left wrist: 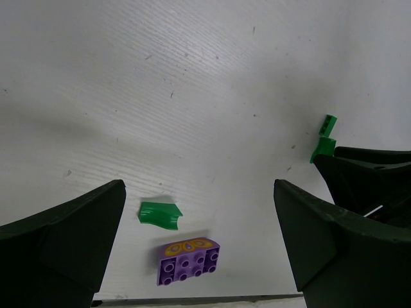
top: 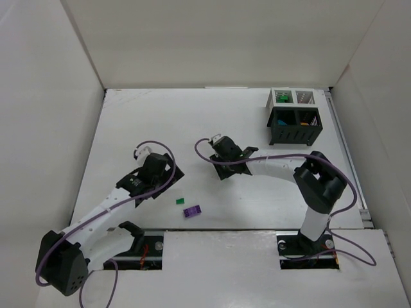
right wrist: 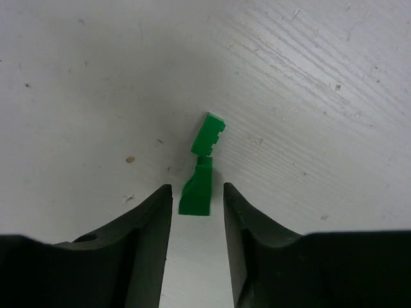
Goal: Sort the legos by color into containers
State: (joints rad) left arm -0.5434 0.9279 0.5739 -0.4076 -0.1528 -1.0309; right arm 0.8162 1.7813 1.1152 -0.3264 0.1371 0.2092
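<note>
Right pincer (right wrist: pixel 196 188) narrowly apart, slim green plastic lego (right wrist: pixel 200 186) on the white counter (right wrist: pixel 308 77) between its tips, touching neither, left pincer (left wrist: pixel 199 191) spread wide, curved green plastic lego (left wrist: pixel 160 213) and studded purple plastic lego brick (left wrist: pixel 188 260) between its fingers, closer to the picture-left one.

The work surface is a white table (top: pixel 192 122); at close range its painted top shows fine wood grain, small dark specks and light scuffs. Plain, unmarked white panels box it in: a back wall (top: pixel 212 38), a left wall (top: pixel 38 128) and a right wall (top: pixel 379 128), with a metal rail (top: pixel 352 173) along the table's right edge. Lighting is even and diffuse, casting soft grey shadows, and a white board (top: pixel 225 269) spans the near edge.
</note>
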